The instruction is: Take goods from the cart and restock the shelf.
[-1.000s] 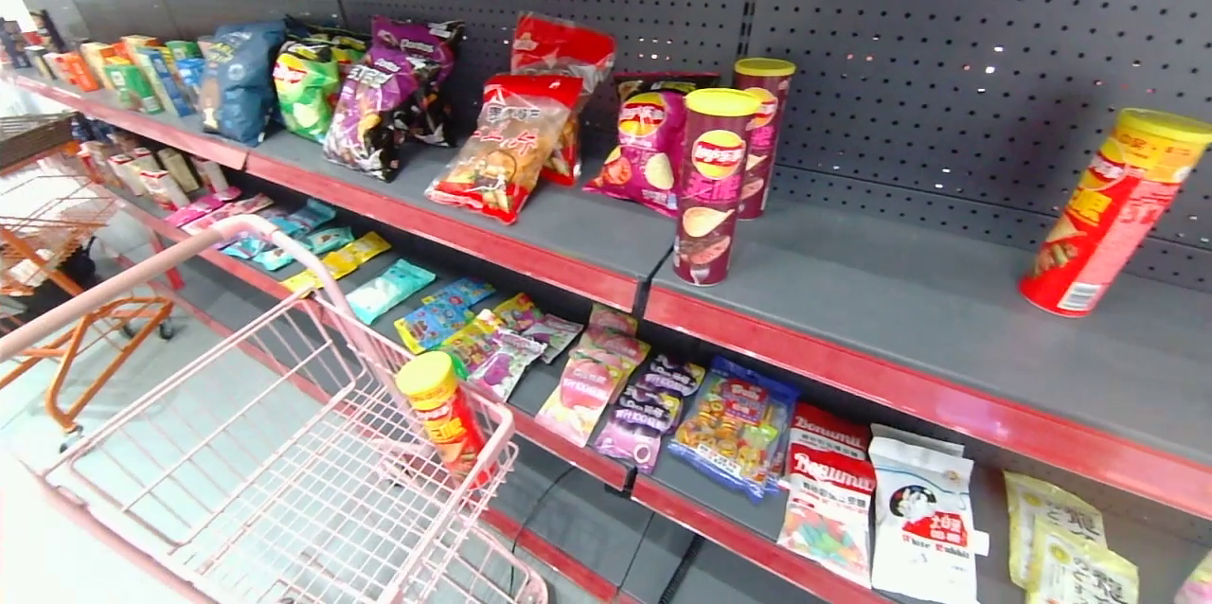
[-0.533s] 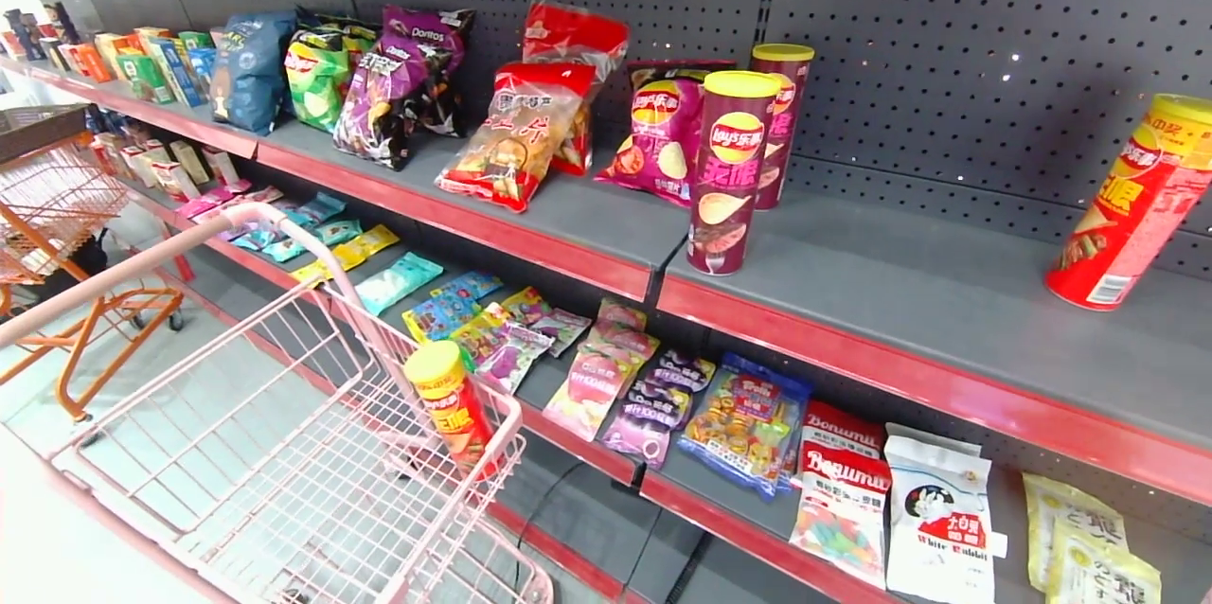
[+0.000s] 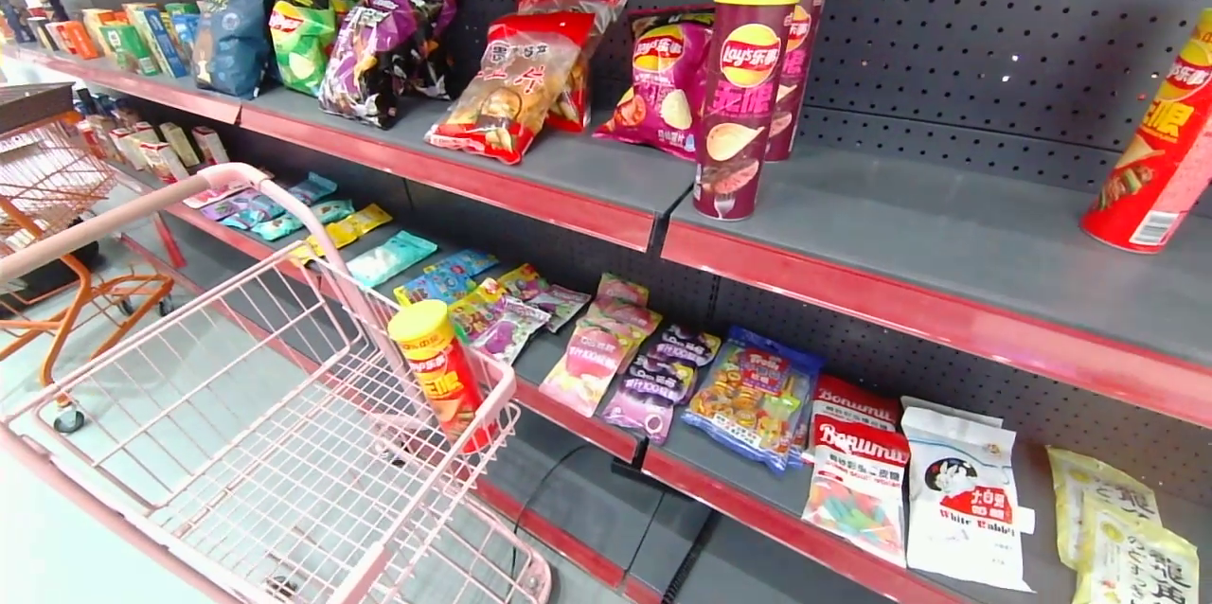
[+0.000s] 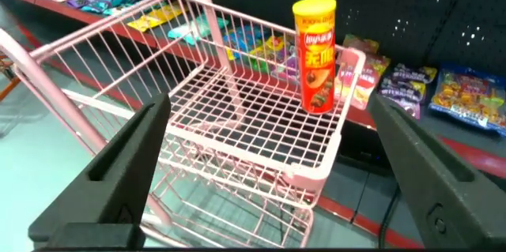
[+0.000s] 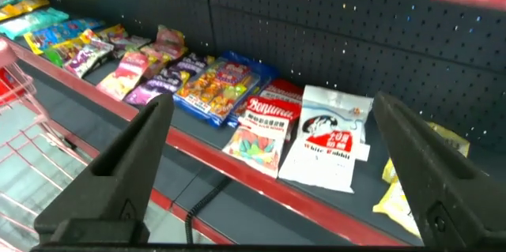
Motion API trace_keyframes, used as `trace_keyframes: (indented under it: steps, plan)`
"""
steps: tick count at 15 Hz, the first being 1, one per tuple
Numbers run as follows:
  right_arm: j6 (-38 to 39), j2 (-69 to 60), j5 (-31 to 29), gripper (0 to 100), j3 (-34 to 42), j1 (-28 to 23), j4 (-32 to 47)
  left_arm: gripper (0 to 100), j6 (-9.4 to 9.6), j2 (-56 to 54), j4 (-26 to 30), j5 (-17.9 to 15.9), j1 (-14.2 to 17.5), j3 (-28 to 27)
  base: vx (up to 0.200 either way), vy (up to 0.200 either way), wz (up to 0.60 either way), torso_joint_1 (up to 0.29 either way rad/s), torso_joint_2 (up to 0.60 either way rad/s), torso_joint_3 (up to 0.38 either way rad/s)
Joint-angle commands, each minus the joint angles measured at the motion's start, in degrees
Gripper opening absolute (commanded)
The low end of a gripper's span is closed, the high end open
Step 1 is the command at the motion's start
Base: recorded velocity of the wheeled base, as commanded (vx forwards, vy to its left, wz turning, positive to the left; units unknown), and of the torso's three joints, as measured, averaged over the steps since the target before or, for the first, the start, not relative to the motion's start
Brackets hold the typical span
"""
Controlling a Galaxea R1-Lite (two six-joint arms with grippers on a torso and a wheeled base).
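A red chip can (image 3: pixel 440 372) with a yellow lid stands upright in the near-shelf corner of the pink wire cart (image 3: pixel 142 211). In the left wrist view the same can (image 4: pixel 316 58) stands at the far side of the cart's basket (image 4: pixel 253 126), and my left gripper (image 4: pixel 270 110) hangs open back from the basket, short of the can, holding nothing. My right gripper (image 5: pixel 273 106) is open and empty in front of the lower shelf's candy bags (image 5: pixel 229 82). The grey upper shelf (image 3: pixel 947 244) carries two purple cans (image 3: pixel 743 102) and one red can (image 3: pixel 1160 140) at the far right.
Snack bags (image 3: pixel 511 93) line the upper shelf to the left of the purple cans, with bare grey board between those and the red can. An orange cart (image 3: pixel 57 197) stands beyond the pink one. A black cable (image 3: pixel 549 509) runs under the bottom shelf.
The head camera has tilted down, so the shelves sit higher in the picture. The can, the cart and the shelf goods have not moved.
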Motion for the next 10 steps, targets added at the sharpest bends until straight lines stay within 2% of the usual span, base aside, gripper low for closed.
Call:
trace_keyframes:
  steps: [1,5,8,9,10]
  plan:
    - [0.0,0.1,0.0,100,0.0,0.0,0.0,100,-0.04,0.2,0.0,0.0,0.0,0.0,0.0,0.0,0.0,-0.163,0.52,0.349]
    - [0.0,0.1,0.0,100,0.0,0.0,0.0,100,-0.21,0.2,0.0,0.0,-0.1,-0.1,0.0,0.0,0.0,-0.156,0.51,0.354]
    - [0.0,0.1,-0.1,100,0.0,0.0,0.0,100,0.05,0.0,-0.1,0.0,0.0,-0.3,0.0,0.0,0.0,-0.051,0.2,0.141]
    - [0.0,0.1,-0.1,100,0.0,0.0,0.0,100,-0.74,6.9,0.0,0.3,-0.6,-9.6,0.0,0.0,0.0,-0.022,0.06,0.041]
    - [0.0,0.1,-0.1,100,0.0,0.0,0.0,100,-6.37,20.5,-0.3,0.7,-0.9,-21.3,0.0,0.0,0.0,0.0,0.0,0.0]
